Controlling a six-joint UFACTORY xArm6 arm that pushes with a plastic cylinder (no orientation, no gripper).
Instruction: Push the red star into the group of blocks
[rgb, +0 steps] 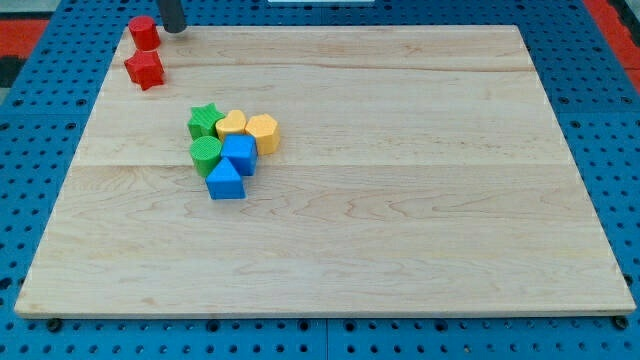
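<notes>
The red star (145, 70) lies near the board's top left corner. A red cylinder (144, 32) stands just above it at the top edge. My tip (174, 28) is at the top edge, just right of the red cylinder and up and right of the red star. The group lies lower and to the right: a green star (205, 121), a yellow heart (231, 125), a yellow hexagon (262, 132), a green cylinder (206, 154), a blue block (239, 153) and a blue triangular block (226, 181), all packed together.
The wooden board (400, 200) rests on a blue pegboard surface (40, 150). A red area shows at the view's top corners.
</notes>
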